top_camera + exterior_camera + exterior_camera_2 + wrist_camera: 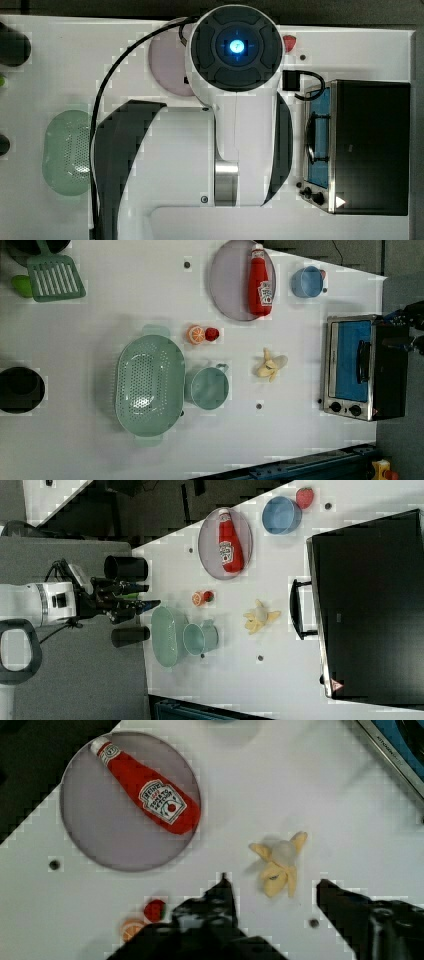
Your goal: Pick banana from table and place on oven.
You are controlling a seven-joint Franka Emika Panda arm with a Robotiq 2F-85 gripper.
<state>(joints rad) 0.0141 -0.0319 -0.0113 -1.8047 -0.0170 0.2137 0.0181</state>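
Note:
The pale yellow banana (272, 366) lies on the white table (300, 440) with its peel strips splayed, between the green cup (207, 387) and the oven (360, 367). It also shows as the banana (260, 616) and the banana (280, 862). The oven (370, 145) stands at the top view's right, black top bare, door shut. My gripper (150, 595) hangs high above the table, open and holding nothing. In the wrist view the gripper (273, 880) has its two dark fingers apart, and the banana sits far below in the gap between them.
A ketchup bottle (260, 282) lies on a grey-purple plate (227, 285). Around it are a blue bowl (306, 281), a strawberry (304, 496), an orange half (196, 334), a green colander (149, 385), a green spatula (52, 275) and black cups (125, 567).

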